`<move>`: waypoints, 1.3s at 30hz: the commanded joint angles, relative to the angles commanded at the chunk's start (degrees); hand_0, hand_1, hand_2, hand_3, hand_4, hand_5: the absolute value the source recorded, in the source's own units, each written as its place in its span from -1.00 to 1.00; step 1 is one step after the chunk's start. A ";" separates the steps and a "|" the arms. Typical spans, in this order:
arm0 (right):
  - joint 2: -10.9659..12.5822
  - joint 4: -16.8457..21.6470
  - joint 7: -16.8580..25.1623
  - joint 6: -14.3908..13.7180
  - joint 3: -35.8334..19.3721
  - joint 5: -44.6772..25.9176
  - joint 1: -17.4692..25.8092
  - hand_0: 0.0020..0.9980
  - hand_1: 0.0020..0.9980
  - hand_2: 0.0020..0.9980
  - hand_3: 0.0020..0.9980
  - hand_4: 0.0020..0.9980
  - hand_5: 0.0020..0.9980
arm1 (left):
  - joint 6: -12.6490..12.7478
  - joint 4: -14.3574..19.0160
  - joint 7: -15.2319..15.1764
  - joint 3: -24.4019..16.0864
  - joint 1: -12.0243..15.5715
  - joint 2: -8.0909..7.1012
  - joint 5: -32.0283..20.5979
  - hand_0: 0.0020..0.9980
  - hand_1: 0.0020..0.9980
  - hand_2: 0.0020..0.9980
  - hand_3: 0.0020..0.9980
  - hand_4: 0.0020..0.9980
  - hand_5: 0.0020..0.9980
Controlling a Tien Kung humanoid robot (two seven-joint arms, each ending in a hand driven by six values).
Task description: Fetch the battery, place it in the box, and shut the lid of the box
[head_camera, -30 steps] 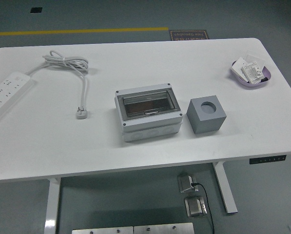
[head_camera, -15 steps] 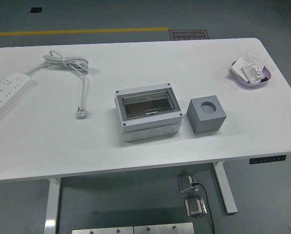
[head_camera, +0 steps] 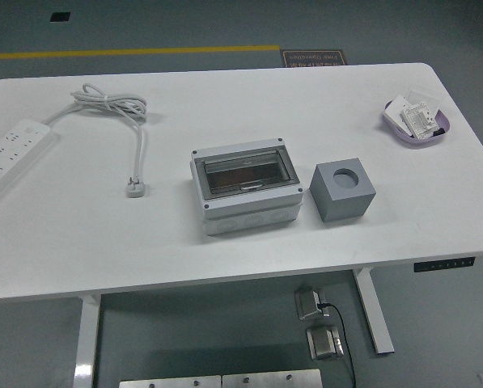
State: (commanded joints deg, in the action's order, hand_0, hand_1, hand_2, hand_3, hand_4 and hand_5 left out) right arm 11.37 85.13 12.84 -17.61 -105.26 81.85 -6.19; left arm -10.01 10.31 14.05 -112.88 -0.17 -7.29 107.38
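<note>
Neither hand is in the shot, so their state cannot be told, and the box point(head_camera: 245, 187) sits mid-worktop point(head_camera: 225, 89) with its clear lid point(head_camera: 247, 172) down. No battery is plainly visible. It may be in the purple tray point(head_camera: 419, 121) at far right, so a grab there risks the wrong item, and the shut lid blocks any drop-in.

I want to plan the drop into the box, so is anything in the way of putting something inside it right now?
Yes: the box has its clear lid lying shut over the opening, so that must be lifted first. The grey cube stands just right of it, apart. No battery or robot hand is in view.
</note>
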 joint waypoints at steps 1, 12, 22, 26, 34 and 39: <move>0.06 -0.08 0.18 -0.04 0.09 -0.73 -0.09 0.43 0.13 0.17 0.39 0.82 0.49 | 0.02 0.00 0.03 -0.04 0.02 -0.02 -0.04 0.35 0.36 0.31 0.50 0.47 -0.21; -0.05 -3.46 3.46 -0.01 3.31 -8.10 -3.16 0.45 0.23 0.33 0.42 0.81 0.47 | 0.13 0.00 0.23 -0.52 -0.03 -0.49 -0.62 0.35 0.36 0.31 0.50 0.47 -0.21; -1.01 -8.73 6.36 1.91 6.86 -15.98 -6.40 0.45 0.25 0.33 0.52 0.81 0.47 | 0.18 0.00 0.49 -0.81 0.06 -0.45 -0.71 0.35 0.36 0.31 0.50 0.47 -0.22; -1.24 -10.73 6.41 2.70 8.36 -17.92 -7.40 0.45 0.28 0.35 0.54 0.81 0.47 | 0.24 0.00 0.61 -0.61 0.26 -0.41 -1.02 0.35 0.36 0.31 0.50 0.47 -0.21; -0.98 -12.71 5.31 3.98 11.35 -19.22 -9.62 0.46 0.29 0.37 0.55 0.81 0.48 | 0.40 0.00 1.03 -0.21 0.59 -0.36 -1.81 0.35 0.36 0.31 0.50 0.47 -0.22; -0.04 -13.29 3.77 5.09 13.93 -20.15 -10.85 0.48 0.35 0.44 0.57 0.80 0.47 | 0.54 0.00 1.31 -0.10 0.71 -0.61 -2.29 0.35 0.36 0.31 0.50 0.47 -0.22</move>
State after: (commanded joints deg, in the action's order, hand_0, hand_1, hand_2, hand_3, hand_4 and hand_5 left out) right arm 11.33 71.84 16.61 -12.52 -91.33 61.70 -17.04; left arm -9.47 10.31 15.36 -112.98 0.54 -7.90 105.10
